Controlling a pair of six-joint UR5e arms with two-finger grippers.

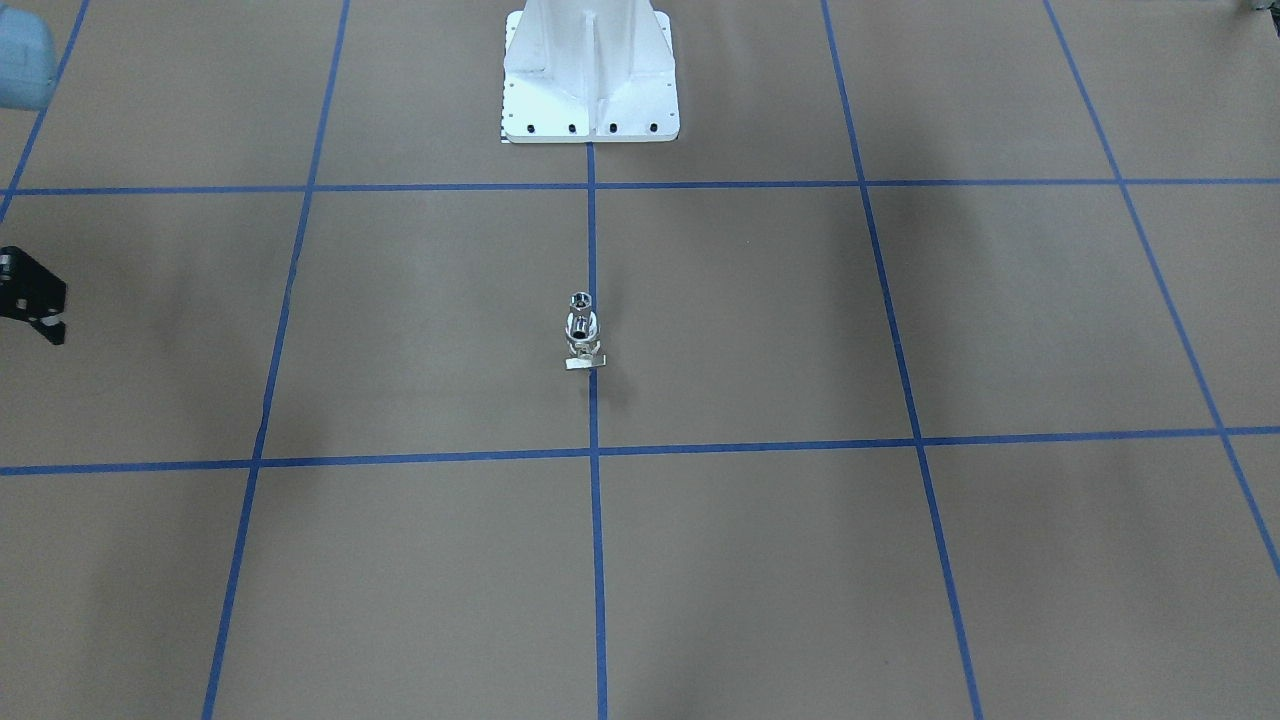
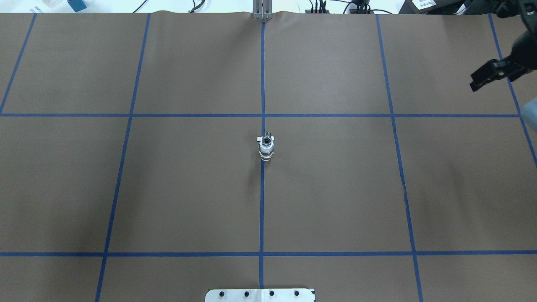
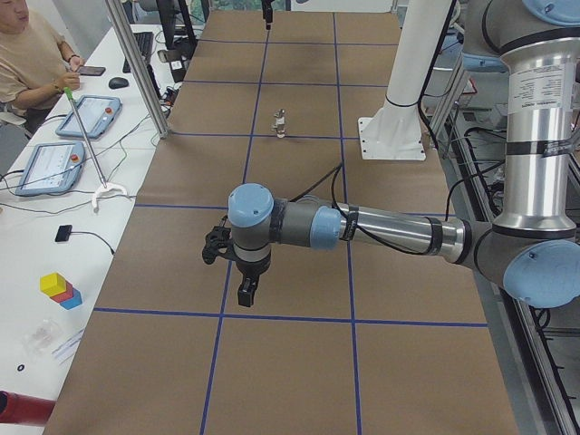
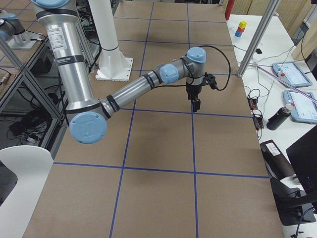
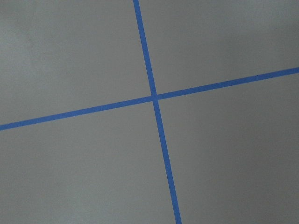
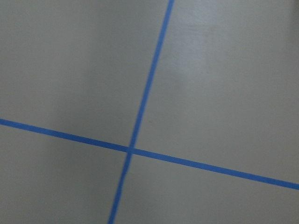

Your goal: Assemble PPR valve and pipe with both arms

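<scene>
1. PPR valve (image 2: 266, 143) and pipe (image 2: 266, 155) sit together at the middle of the table (image 2: 335, 188), on the centre blue tape line (image 2: 262, 201). They touch end to end, with the pipe's hex end toward the white pedestal (image 1: 590, 90) and the valve's flat tab away from it
2. Parts are too small to tell whether the joint is fully seated or only butted
3. Right gripper (image 2: 478, 82) hangs near the far right corner, well apart from the parts. Fingers are not resolved, so I cannot tell whether they are released or clenched
4. Left gripper (image 3: 241, 283) shows only in the left side view, over the table's left end and well apart from the parts. Jaw state: cannot tell
5. Wrist views show bare paper and tape crossings only
6. Judgement: the pair looks mated, with both arms clear of it
7. Risks: if the joint is only loose, any re-grasp or nudge could split it. The round chrome body could roll off the line. Slick, tiny metal could slip between the fingers. An off-centre descent could knock the piece over
</scene>
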